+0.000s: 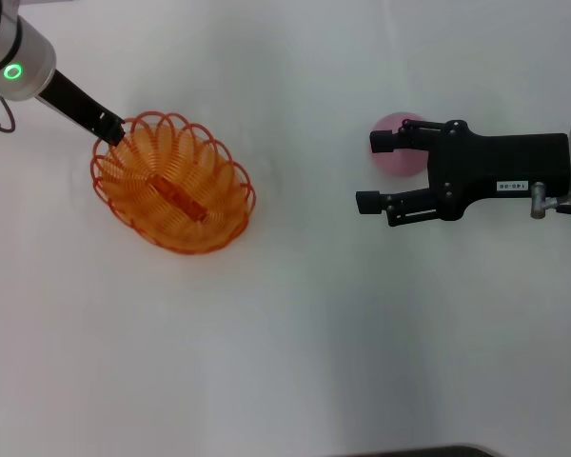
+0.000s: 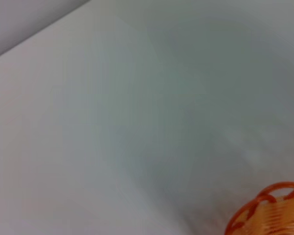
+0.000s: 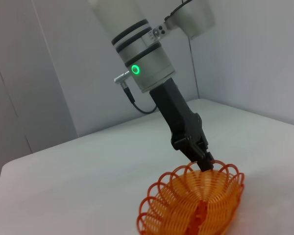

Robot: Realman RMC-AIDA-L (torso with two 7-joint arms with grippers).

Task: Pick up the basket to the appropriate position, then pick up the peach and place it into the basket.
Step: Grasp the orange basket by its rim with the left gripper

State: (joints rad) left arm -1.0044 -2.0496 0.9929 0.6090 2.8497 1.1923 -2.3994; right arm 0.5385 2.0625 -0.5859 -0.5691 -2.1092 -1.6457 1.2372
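Note:
The orange basket (image 1: 176, 186) lies on the white table at the left in the head view. My left gripper (image 1: 111, 129) is at its far left rim and is closing on the scalloped edge. The right wrist view shows the same, with the left gripper (image 3: 204, 164) on the rim of the basket (image 3: 196, 205), which looks tilted. A bit of the rim shows in the left wrist view (image 2: 269, 208). The pink peach (image 1: 401, 162) sits at the right, partly hidden under the upper finger of my right gripper (image 1: 374, 172), which is open and holds nothing.
The white table (image 1: 295, 333) stretches between the basket and the peach and toward the front. A dark edge shows at the bottom of the head view. Grey walls stand behind the table in the right wrist view.

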